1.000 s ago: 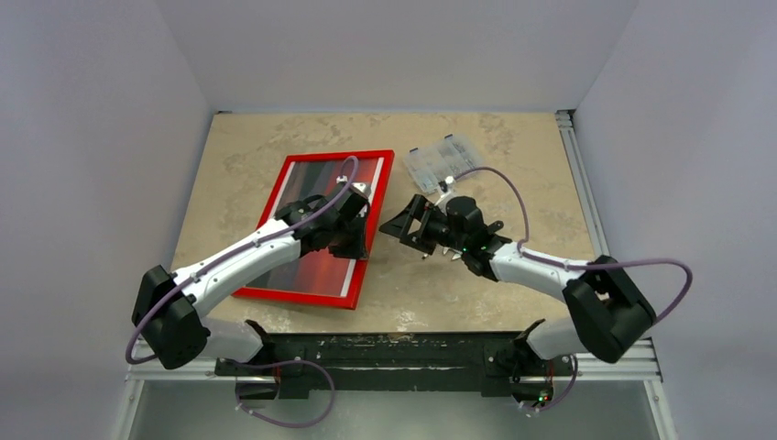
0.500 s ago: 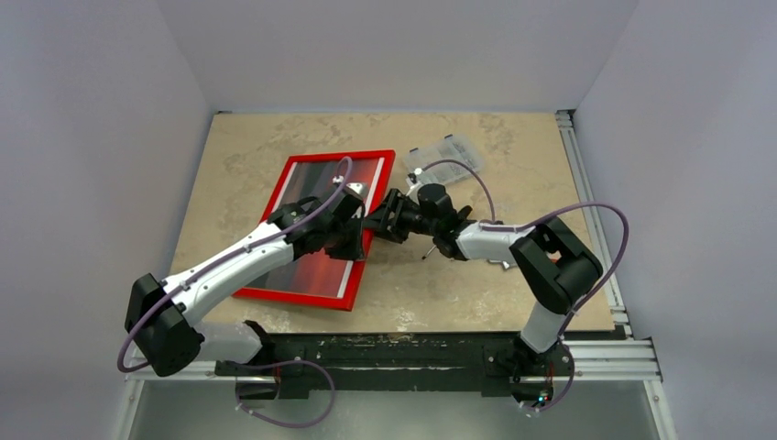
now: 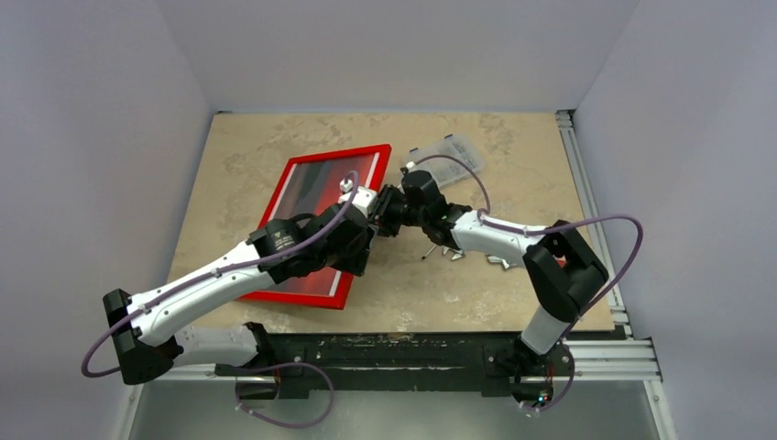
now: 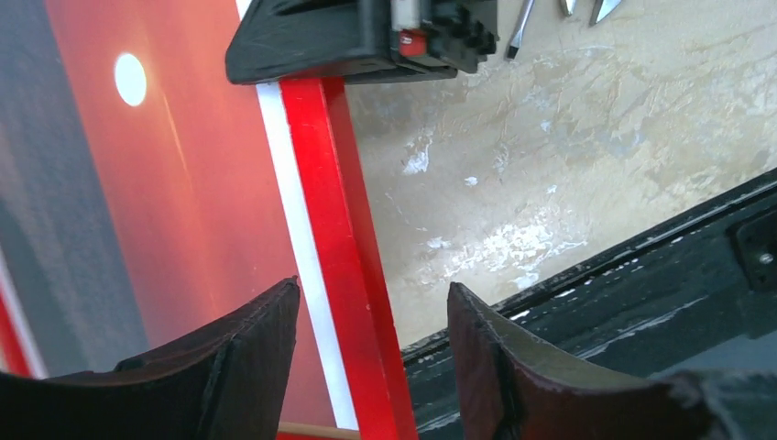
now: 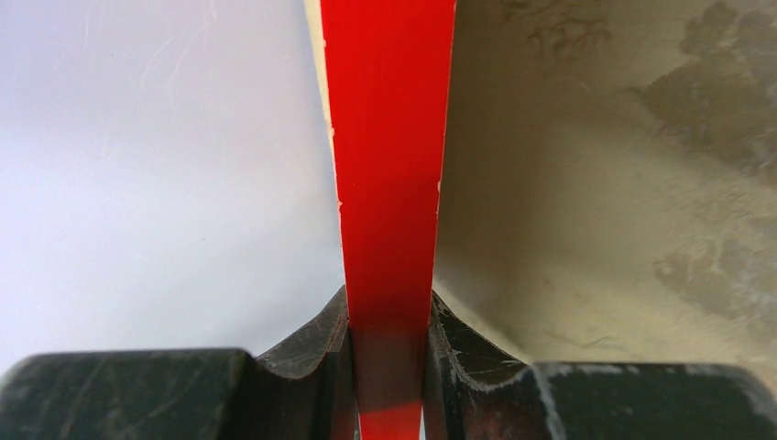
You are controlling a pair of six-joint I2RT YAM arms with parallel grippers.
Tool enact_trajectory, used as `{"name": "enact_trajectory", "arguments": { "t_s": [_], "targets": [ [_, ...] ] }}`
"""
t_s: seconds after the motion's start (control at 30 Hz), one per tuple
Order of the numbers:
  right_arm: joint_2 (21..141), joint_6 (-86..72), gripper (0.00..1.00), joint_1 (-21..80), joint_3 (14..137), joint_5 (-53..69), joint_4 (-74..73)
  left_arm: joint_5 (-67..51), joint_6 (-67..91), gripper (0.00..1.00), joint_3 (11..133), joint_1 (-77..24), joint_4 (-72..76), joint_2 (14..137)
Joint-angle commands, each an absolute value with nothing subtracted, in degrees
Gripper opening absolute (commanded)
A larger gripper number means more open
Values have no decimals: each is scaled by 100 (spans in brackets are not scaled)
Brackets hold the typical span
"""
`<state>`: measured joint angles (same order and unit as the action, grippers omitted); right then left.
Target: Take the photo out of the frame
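Grips the right rail of the thin bright red rectangular frame (image 5: 389, 183), left of the worktop's (image 3: 476, 293) centre, with the right pincer (image 5: 389, 367) clenched, presumably as anchor, and straddles that rail with the left pincer (image 4: 371, 288) released, leaving the sunset-red rectangular photo print (image 4: 165, 183) seated inside.

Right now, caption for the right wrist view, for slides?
Right end effector clamped on the edge of the red frame, beige table to its right.

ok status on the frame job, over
Right gripper shut on edge of the frame. Left gripper open, straddling the same edge. Photo still seated in the frame. Small metal tools on table nearby, apart.
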<state>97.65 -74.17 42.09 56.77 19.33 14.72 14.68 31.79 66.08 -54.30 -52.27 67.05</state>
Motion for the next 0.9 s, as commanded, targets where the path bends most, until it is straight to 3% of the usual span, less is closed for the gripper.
{"name": "enact_trajectory", "arguments": {
  "t_s": [0.0,0.33,0.87],
  "targets": [
    [9233,-7673,0,4240,6515,1189,-338,3244,2878,59,7240,-6243,-5968,6667],
    [8888,-8217,0,4337,7212,641,-1459,5315,3035,62,7872,-7621,-7130,7601],
    [8554,-8136,0,4373,7172,596,-1531,5787,2354,54,7590,-7796,-6707,7951]
  ]
}}
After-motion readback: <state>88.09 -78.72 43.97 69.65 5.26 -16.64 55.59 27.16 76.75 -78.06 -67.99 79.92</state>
